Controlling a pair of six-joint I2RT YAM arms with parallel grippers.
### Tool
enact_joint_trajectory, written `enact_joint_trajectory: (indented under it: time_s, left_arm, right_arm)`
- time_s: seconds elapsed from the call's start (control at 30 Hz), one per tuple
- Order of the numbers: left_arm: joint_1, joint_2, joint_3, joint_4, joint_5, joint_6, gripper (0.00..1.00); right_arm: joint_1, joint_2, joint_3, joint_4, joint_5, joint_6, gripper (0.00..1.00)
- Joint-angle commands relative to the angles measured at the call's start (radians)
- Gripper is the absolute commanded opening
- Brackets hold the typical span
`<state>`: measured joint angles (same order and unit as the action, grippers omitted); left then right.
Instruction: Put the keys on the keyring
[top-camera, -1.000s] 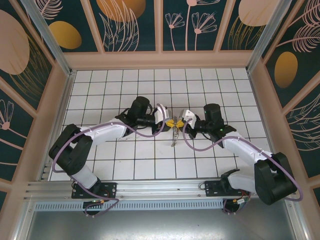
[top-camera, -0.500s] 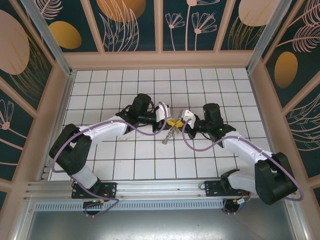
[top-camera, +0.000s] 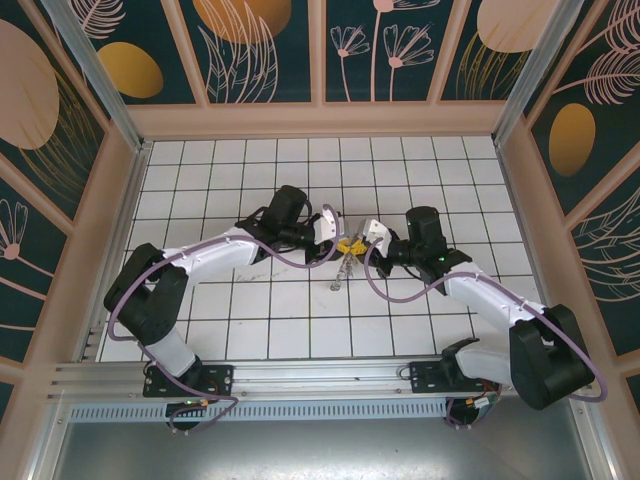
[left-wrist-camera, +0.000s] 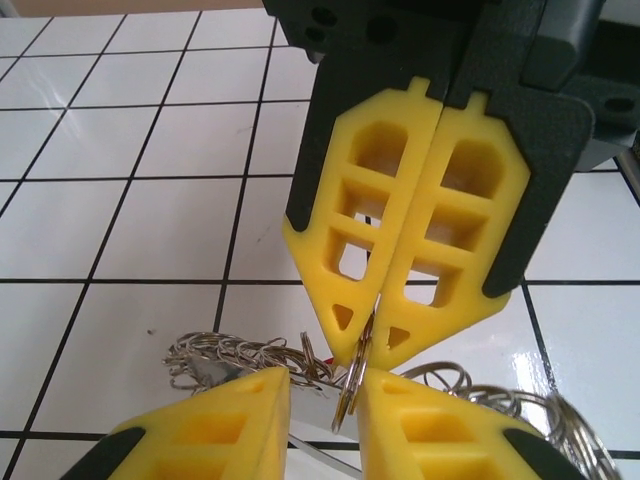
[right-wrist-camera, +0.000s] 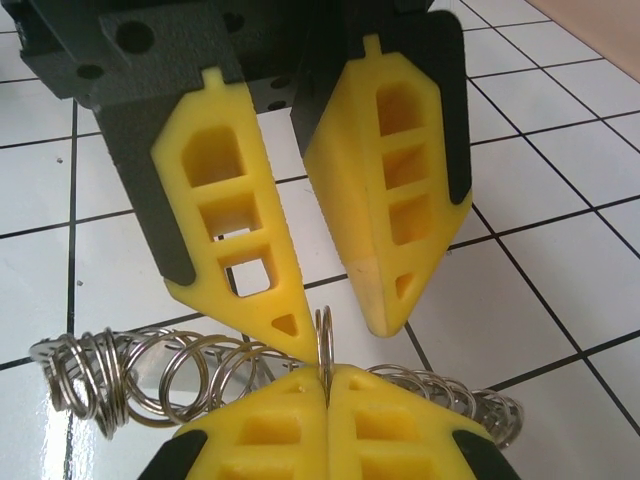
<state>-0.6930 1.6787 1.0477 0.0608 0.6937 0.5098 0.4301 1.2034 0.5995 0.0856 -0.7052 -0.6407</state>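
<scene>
- A white-tiled worktop (top-camera: 250, 330) lies inside an enclosure of dark teal floral panels (top-camera: 260, 50), and both arms reach to its middle, tip to tip
- The right tool (right-wrist-camera: 326, 388) is closed tight, its yellow pads pinching the thin rim of the keyring (right-wrist-camera: 323, 345), which stands on edge between them
- The left tool (left-wrist-camera: 322, 400) faces it with the jaws only narrowly apart, one pad on each side of that same rim; the gap looks wider than the wire, so it brackets the rim and does not clamp it
- The fringe of small silver loops (right-wrist-camera: 170, 385) trails out to both sides below the pinch, and whether it rests on the tiles I cannot tell
- Holding the rim upright and steady probably serves to present one clean edge to the opposite tool, with the fringe hanging out of the way
- The left jaws seem placed for a second grip beside the first, which would let the two tools work the ring open
</scene>
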Motion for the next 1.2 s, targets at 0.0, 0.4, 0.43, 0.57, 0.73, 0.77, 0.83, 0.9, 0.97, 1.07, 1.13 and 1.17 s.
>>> enact_joint_trajectory:
  time_s: [0.0, 0.4, 0.43, 0.57, 0.73, 0.77, 0.83, 0.9, 0.97, 1.07, 1.13, 1.17]
  left_arm:
    - [-0.004, 0.016, 0.03, -0.038, -0.003, 0.03, 0.23]
    - [-0.005, -0.007, -0.007, 0.074, 0.048, -0.024, 0.0]
    - [-0.004, -0.018, -0.028, 0.123, 0.056, -0.048, 0.0]
    - [-0.003, -0.046, -0.109, 0.301, 0.098, -0.141, 0.0]
    - [-0.001, -0.048, -0.177, 0.517, 0.156, -0.288, 0.0]
    - [-0.002, -0.045, -0.181, 0.53, 0.163, -0.301, 0.0]
    - [-0.002, -0.04, -0.183, 0.543, 0.174, -0.313, 0.0]
    - [-0.003, -0.039, -0.188, 0.564, 0.184, -0.326, 0.0]
    - [-0.002, -0.039, -0.188, 0.567, 0.189, -0.329, 0.0]
    - [-0.003, -0.038, -0.184, 0.545, 0.182, -0.314, 0.0]
    - [-0.002, -0.036, -0.171, 0.499, 0.163, -0.292, 0.0]
    - [-0.002, -0.036, -0.165, 0.467, 0.154, -0.274, 0.0]
  right_arm:
    - [0.007, 0.001, 0.025, 0.053, -0.046, -0.003, 0.0]
    - [0.006, -0.007, -0.001, 0.07, -0.027, 0.012, 0.04]
    - [0.004, -0.011, -0.014, 0.082, -0.025, 0.017, 0.06]
    - [-0.012, -0.023, -0.062, 0.159, -0.04, 0.059, 0.11]
    - [-0.018, -0.018, -0.079, 0.201, -0.045, 0.07, 0.14]
    - [-0.02, -0.012, -0.077, 0.203, -0.049, 0.07, 0.14]
    - [-0.022, -0.005, -0.07, 0.202, -0.06, 0.073, 0.14]
    - [-0.023, -0.001, -0.069, 0.211, -0.066, 0.078, 0.14]
    - [-0.024, -0.001, -0.069, 0.225, -0.07, 0.083, 0.13]
    - [-0.026, 0.004, -0.058, 0.217, -0.056, 0.083, 0.06]
    - [-0.025, 0.001, -0.05, 0.196, -0.045, 0.075, 0.02]
    - [-0.023, -0.001, -0.042, 0.177, -0.037, 0.067, 0.01]
